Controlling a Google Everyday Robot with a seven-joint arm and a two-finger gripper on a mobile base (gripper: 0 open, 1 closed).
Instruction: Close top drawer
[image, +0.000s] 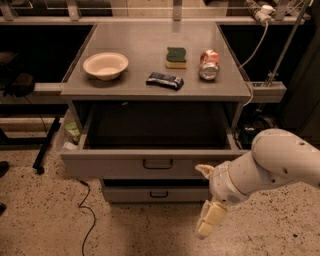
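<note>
The top drawer (120, 166) is a wide grey metal box under the table top, pulled partway out, with a small dark wire handle (157, 163) at the centre of its flat front. Its inside is dark and looks empty. My gripper (206, 196) is at the lower right, just in front of the drawer's right end. One pale fingertip (204, 170) is close to the front panel and the other (209, 221) hangs lower, well above the floor. The fingers are spread apart and hold nothing.
On the table top (145, 45) are a cream bowl (105, 65), a dark packet (165, 80), a green-and-yellow sponge (176, 56) and a red can (209, 64). A second drawer front (158, 194) sits below. A black cable (85, 210) lies on the speckled floor at left.
</note>
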